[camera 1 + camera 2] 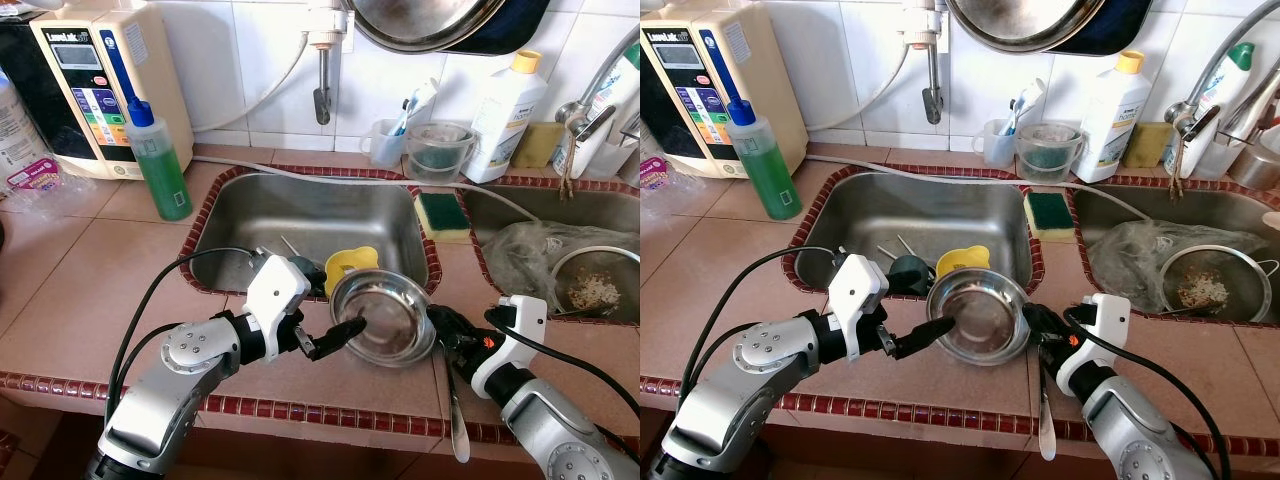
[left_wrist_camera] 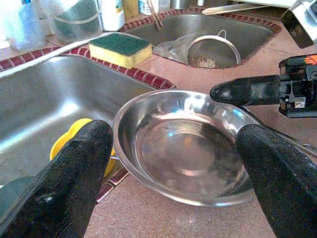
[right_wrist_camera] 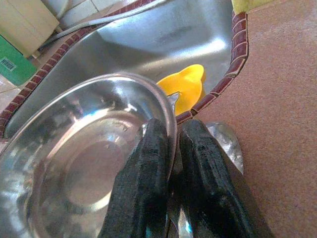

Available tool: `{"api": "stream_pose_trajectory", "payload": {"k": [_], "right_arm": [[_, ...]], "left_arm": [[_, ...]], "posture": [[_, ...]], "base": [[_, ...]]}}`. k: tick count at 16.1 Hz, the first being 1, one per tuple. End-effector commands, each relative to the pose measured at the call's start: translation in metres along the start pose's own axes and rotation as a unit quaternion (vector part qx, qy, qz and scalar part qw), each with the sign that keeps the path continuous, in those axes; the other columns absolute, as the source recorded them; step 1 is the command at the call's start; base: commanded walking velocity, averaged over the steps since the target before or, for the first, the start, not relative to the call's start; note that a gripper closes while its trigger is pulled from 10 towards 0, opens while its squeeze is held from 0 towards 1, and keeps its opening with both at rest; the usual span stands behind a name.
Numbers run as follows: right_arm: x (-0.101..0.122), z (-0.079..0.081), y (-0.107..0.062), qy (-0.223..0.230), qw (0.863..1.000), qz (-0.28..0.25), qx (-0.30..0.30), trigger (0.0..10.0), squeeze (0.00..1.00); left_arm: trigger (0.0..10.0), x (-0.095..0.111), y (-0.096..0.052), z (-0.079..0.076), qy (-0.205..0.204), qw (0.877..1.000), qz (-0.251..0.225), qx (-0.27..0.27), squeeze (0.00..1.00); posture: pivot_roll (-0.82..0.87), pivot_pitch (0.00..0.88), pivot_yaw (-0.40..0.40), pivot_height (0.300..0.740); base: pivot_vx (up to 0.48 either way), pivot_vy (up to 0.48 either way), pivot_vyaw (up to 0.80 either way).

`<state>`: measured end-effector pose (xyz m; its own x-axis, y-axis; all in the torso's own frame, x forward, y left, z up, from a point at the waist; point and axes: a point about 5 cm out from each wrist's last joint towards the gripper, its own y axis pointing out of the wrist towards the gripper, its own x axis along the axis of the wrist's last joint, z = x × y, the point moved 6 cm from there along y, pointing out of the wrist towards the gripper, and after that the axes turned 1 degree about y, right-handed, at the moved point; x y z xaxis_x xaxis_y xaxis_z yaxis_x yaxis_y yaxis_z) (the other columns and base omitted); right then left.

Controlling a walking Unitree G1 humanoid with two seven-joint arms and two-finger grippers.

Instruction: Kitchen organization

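Counter: pinkish tiled worktop (image 1: 90,300) with a dark red mosaic edge, two steel sinks sunk into it.
Far left: cream water-filter unit (image 1: 95,85) against the white wall tiles; just in front of it a clear squeeze bottle of green liquid with a blue cap (image 1: 160,165), upright on the counter.
Left sink (image 1: 300,215): stainless basin holding a yellow plastic cup (image 1: 352,264) and a dark green object beside it, both near the front wall.
Left gripper (image 1: 330,338): reached in from the left over the counter's front strip, fingers spread wide, one black fingertip (image 1: 350,326) over the bowl's near-left rim; nothing gripped between them.
Bowl: shallow round stainless steel bowl (image 1: 383,318), on the counter at the left sink's front right corner, its far edge overhanging the basin, tilted a little.
Right gripper (image 3: 171,168): at the bowl's right rim, fingers pinched narrow with the rim between them, one inside and one outside.
Spoon: long metal spoon (image 1: 456,420) lying on the counter under the right gripper, pointing to the front edge.
Between sinks: yellow sponge with a green scouring top (image 1: 442,214) on the divider.
Right sink (image 1: 600,215): crumpled clear plastic bag (image 1: 525,250) and a metal strainer with food scraps (image 1: 598,285).
Back wall, right: white detergent bottle with a yellow cap (image 1: 508,115).
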<state>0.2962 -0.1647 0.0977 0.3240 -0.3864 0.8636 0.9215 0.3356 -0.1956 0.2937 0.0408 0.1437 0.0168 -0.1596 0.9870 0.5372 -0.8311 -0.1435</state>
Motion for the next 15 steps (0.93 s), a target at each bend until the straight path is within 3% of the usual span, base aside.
{"api": "stream_pose_trajectory", "payload": {"k": [1, 9, 10, 11, 12, 13, 15], "right_arm": [[-0.005, -0.005, -0.002, 0.000, 1.000, 0.013, -0.013, 2.6, 0.00], [-0.001, -0.004, 0.001, 0.002, 1.000, 0.001, -0.009, 2.8, 0.00], [0.000, -0.004, 0.001, 0.004, 1.000, -0.004, -0.008, 2.6, 0.00], [0.010, -0.003, 0.004, 0.019, 0.999, -0.034, -0.007, 1.1, 0.00], [0.012, -0.002, 0.004, 0.022, 0.999, -0.041, -0.004, 0.7, 0.00], [0.013, -0.002, 0.004, 0.021, 0.999, -0.042, -0.003, 0.5, 0.00], [0.014, -0.003, 0.003, 0.018, 0.999, -0.048, -0.003, 1.3, 0.00]], "left_arm": [[10.0, 0.006, -0.002, 0.004, 0.011, 1.000, -0.004, 0.006, 0.00], [10.0, 0.007, -0.003, 0.005, 0.008, 1.000, -0.005, 0.012, 0.00], [10.0, 0.007, -0.003, 0.006, 0.008, 1.000, -0.005, 0.013, 0.00], [10.0, 0.006, -0.004, 0.005, 0.007, 1.000, -0.005, 0.015, 0.00], [10.0, 0.006, -0.004, 0.006, 0.006, 1.000, -0.004, 0.016, 0.00], [10.0, 0.006, -0.004, 0.006, 0.006, 1.000, -0.004, 0.016, 0.00], [10.0, 0.005, -0.005, 0.006, 0.005, 1.000, -0.004, 0.017, 0.00]], "posture": [[-0.17, 0.059, 0.020, 0.740], [-0.16, 0.062, 0.022, 0.740], [-0.16, 0.062, 0.022, 0.740], [-0.16, 0.062, 0.022, 0.740], [-0.16, 0.062, 0.022, 0.740], [-0.16, 0.062, 0.022, 0.740], [-0.16, 0.057, 0.024, 0.740]], "base": [[0.000, 0.000, 0.00], [0.000, 0.000, 0.00], [0.000, 0.000, 0.00], [0.000, 0.000, 0.00], [0.000, 0.000, 0.00], [0.000, 0.000, 0.00], [0.000, 0.000, 0.00]]}}
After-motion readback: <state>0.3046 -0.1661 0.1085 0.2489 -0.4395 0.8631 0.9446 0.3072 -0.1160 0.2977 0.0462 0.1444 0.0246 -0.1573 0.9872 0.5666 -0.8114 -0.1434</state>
